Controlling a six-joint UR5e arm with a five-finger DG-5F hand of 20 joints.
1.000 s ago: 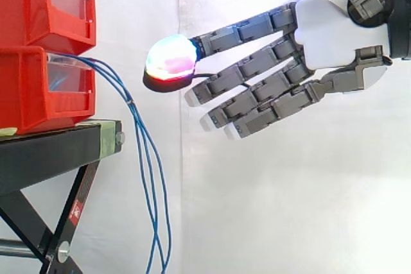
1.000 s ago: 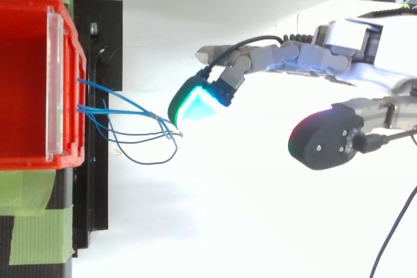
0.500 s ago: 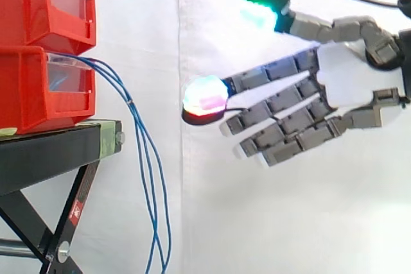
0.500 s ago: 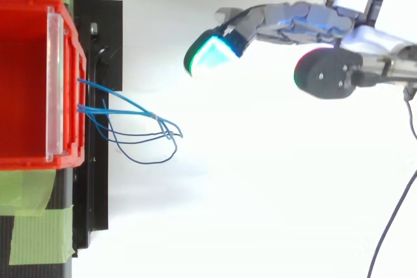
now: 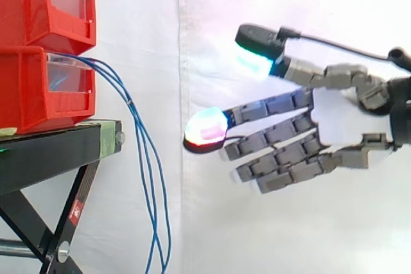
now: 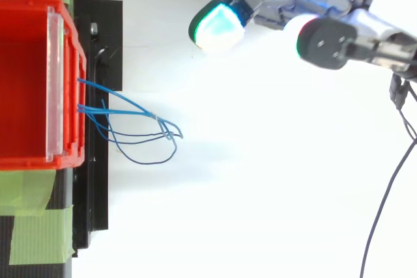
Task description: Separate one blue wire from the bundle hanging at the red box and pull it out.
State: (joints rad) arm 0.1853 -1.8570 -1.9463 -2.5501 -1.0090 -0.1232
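Red box (image 5: 38, 88) sits at the front edge of the black stand (image 5: 51, 152); the hand (image 5: 340, 126) is spread wide, holds nothing, and is well apart from the bundle. Blue wires (image 5: 131, 102) hang from the box front past that edge, the strands close together. Risk: the thick pads may pinch several strands at once, and the pull then tugs the box.

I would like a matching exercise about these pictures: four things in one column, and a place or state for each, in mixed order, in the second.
1 blue wires
2 hand
3 black stand
4 green tape

a carries the red bins
b fingers straight, apart from the wires
c hang down beside the stand
d stuck down beside the bins, seen from above

Pairs: 1-c, 2-b, 3-a, 4-d
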